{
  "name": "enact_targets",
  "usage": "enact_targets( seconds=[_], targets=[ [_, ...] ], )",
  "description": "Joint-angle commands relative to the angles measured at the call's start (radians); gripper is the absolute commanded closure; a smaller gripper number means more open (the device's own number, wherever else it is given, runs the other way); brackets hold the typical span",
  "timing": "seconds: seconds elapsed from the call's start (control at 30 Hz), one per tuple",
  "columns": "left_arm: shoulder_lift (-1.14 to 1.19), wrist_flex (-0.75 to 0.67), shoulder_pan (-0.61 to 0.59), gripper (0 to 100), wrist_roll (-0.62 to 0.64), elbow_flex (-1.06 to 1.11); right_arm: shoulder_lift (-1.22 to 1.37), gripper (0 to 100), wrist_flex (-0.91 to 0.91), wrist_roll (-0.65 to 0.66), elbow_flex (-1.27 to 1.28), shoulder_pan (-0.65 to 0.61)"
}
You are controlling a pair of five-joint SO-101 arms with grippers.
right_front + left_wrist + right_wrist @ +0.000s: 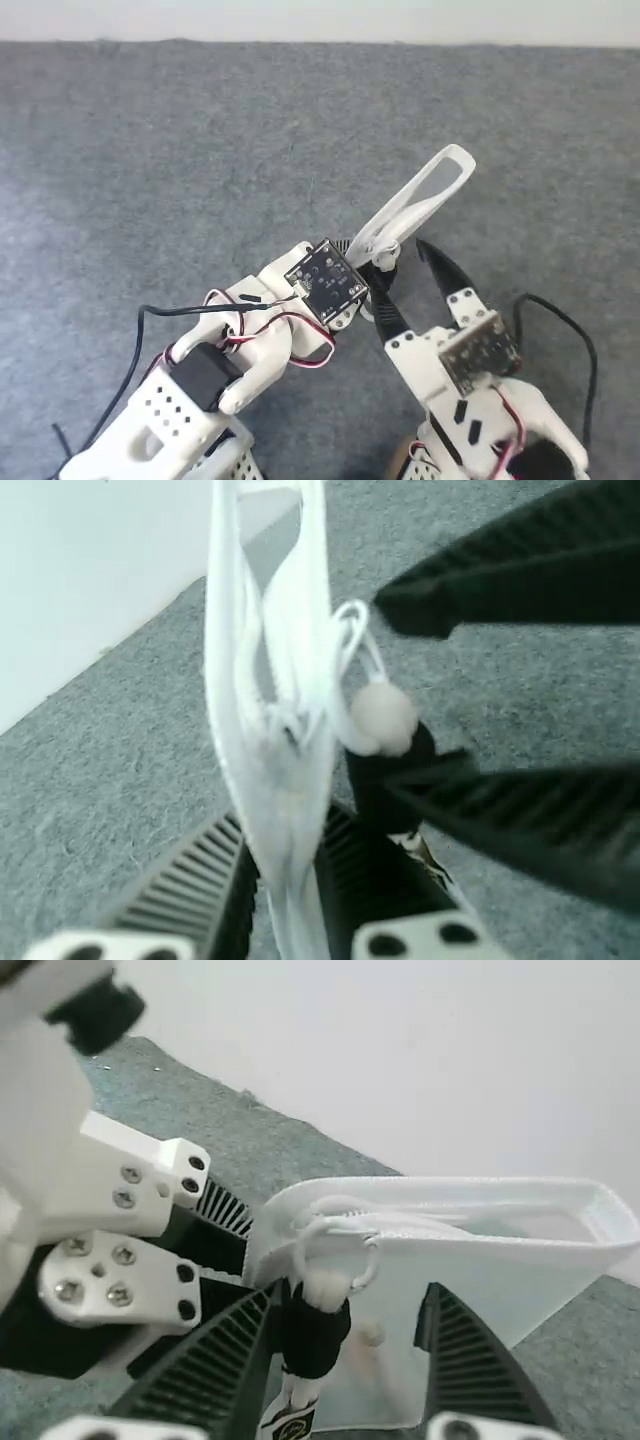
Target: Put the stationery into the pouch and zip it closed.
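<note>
Carpet (200, 130), grey, under pouch (410, 208); white wall (320, 18) beyond

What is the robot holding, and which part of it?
The left end effector is shut on the white pouch, pinching its end by the zip pull. The right end effector stands open around that pull, gripping nothing.

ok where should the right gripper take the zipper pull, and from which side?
Pinch the white pom-pom and black tab hanging off the ring, not the thin ring itself. The pouch is held on edge, clamped at that end by the left gripper, so bring the open right gripper in facing its flat side, jaws straddling them.
</note>
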Motion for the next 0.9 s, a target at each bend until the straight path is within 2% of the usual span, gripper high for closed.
enact_targets(
  seconds=[0.0,0.2,0.27,0.37,0.8,0.87],
  targets=[
    [-0.002,0.017,-0.014,99,-0.003,0.015,0.004,82.8,-0.079,0.014,0.032,-0.007],
    [-0.002,0.018,-0.014,99,-0.003,0.015,0.004,83.9,-0.104,0.014,0.058,-0.004],
    [-0.002,0.02,-0.014,99,-0.003,0.015,0.004,88.9,-0.104,0.018,0.055,-0.004],
    [-0.002,0.02,-0.014,99,-0.003,0.015,0.004,99.7,-0.099,0.107,0.032,-0.005],
    [-0.003,0.02,-0.008,99,-0.006,-0.019,0.002,99.1,0.085,0.127,-0.161,0.004],
    [-0.003,0.02,-0.008,99,-0.006,-0.038,0.002,99.1,0.11,0.166,-0.175,0.004]
  ],
)
